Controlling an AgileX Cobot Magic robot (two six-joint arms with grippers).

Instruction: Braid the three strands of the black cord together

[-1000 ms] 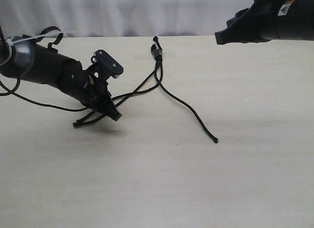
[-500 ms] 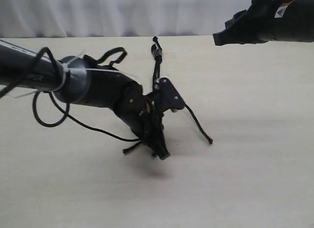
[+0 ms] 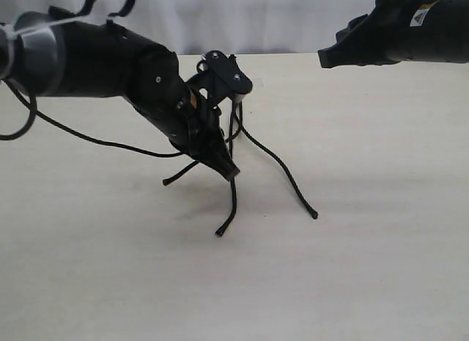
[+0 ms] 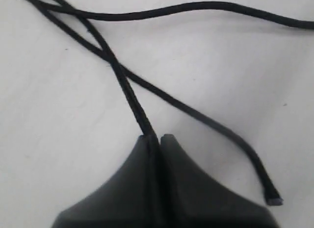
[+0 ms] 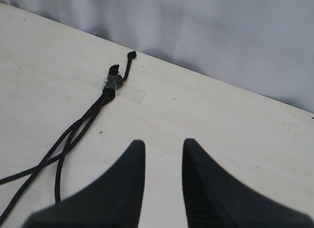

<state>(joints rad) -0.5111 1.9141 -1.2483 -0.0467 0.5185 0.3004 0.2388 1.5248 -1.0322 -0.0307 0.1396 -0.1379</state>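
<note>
Cord point(image 5: 112, 83), thin black woven, knotted end taped near pale table's point(image 3: 381, 246) far edge, three strands point(image 4: 125, 86) spread; left gripper point(image 4: 157, 138) clamped on one strand; right gripper point(image 5: 163, 147) parted, empty.

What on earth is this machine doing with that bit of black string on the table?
A two-armed robot is braiding a black cord, taped to the table at its knotted end. The left end effector is shut on one strand, which crosses a second strand. The right end effector is open, holding nothing, above the table near the tape. The other two strands lie loose; no braid shows yet.
</note>
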